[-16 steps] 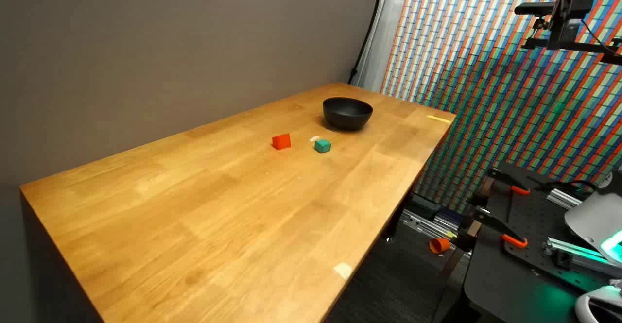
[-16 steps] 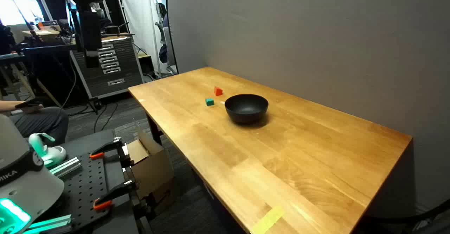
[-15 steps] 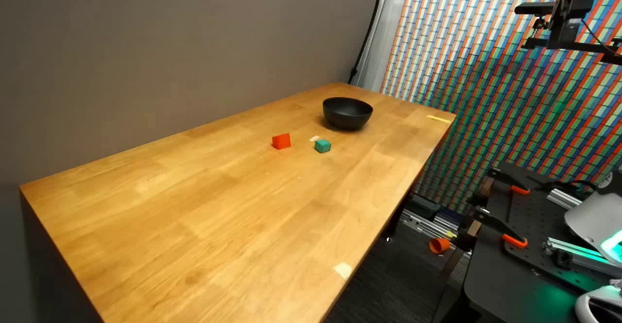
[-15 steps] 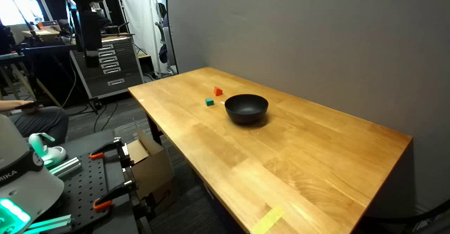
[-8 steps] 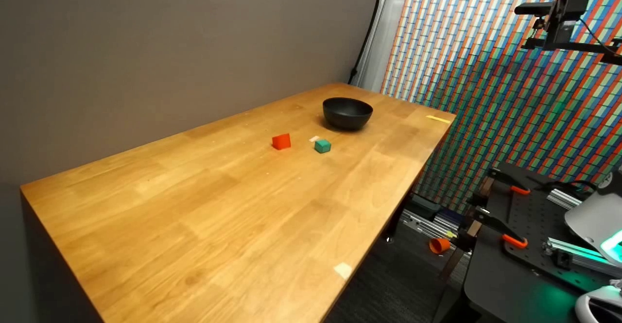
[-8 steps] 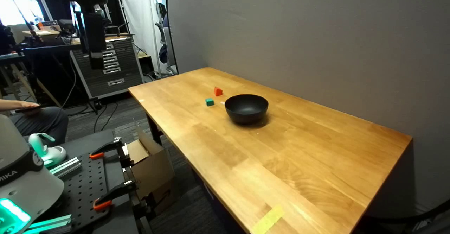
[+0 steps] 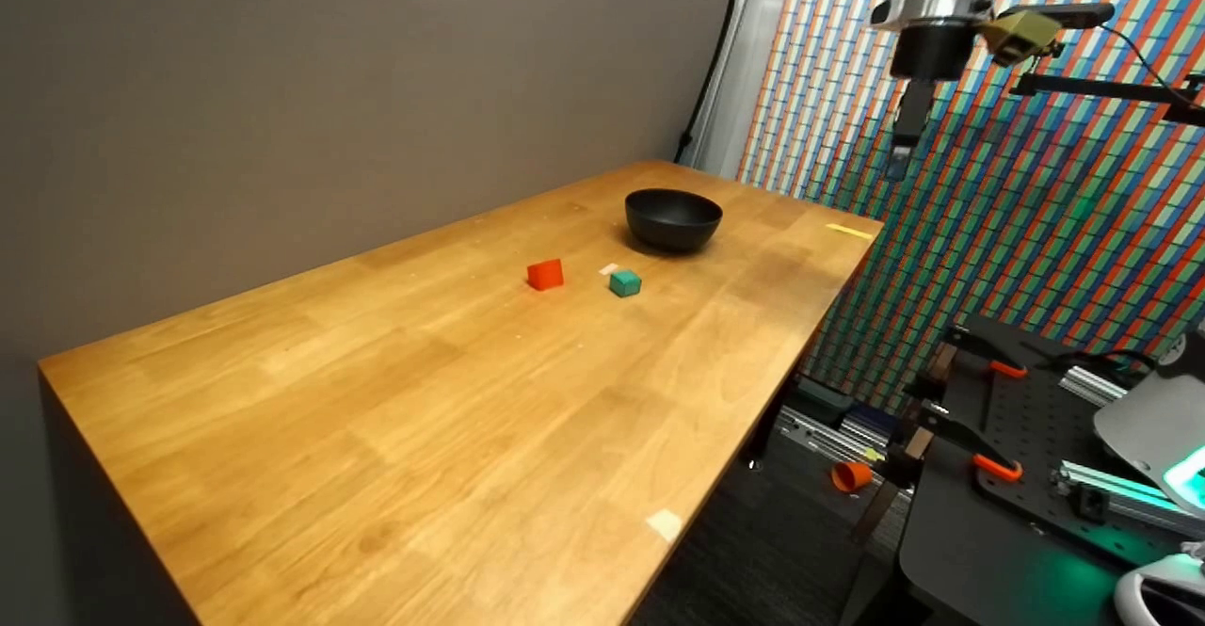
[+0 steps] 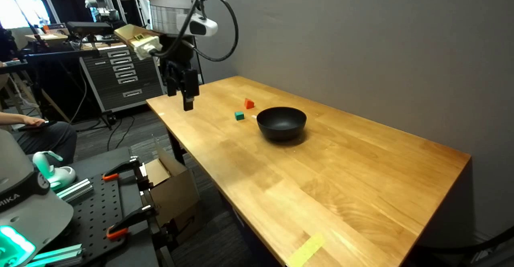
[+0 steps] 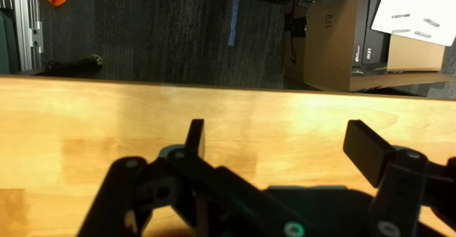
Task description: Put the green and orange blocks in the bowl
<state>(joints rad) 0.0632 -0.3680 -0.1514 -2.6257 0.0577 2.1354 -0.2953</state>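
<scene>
A green block [image 7: 625, 283] and an orange, wedge-shaped block [image 7: 545, 275] lie apart on the wooden table. They also show in an exterior view, green block [image 8: 239, 116] and orange block [image 8: 249, 104]. A black bowl [image 7: 673, 233] stands upright near both blocks; it also shows in an exterior view [image 8: 281, 131]. My gripper [image 8: 181, 98] hangs in the air, fingers down, high above the table's robot-side edge, apart from blocks and bowl. In the wrist view the gripper [image 9: 276, 140] is wide open with only bare wood between its fingers. Blocks and bowl are out of the wrist view.
The wooden table [image 7: 424, 438] has a long edge facing the robot base. A grey wall [image 7: 377, 89] stands behind it. Clamps [image 8: 132, 219] hold the base stand. A cardboard box [image 8: 174, 194] and an orange cup [image 7: 851, 475] are on the floor.
The arm has come down into view in both exterior views. The gripper has moved lower and towards the table, leftward in an exterior view and rightward in an exterior view. Blocks and bowl have not moved.
</scene>
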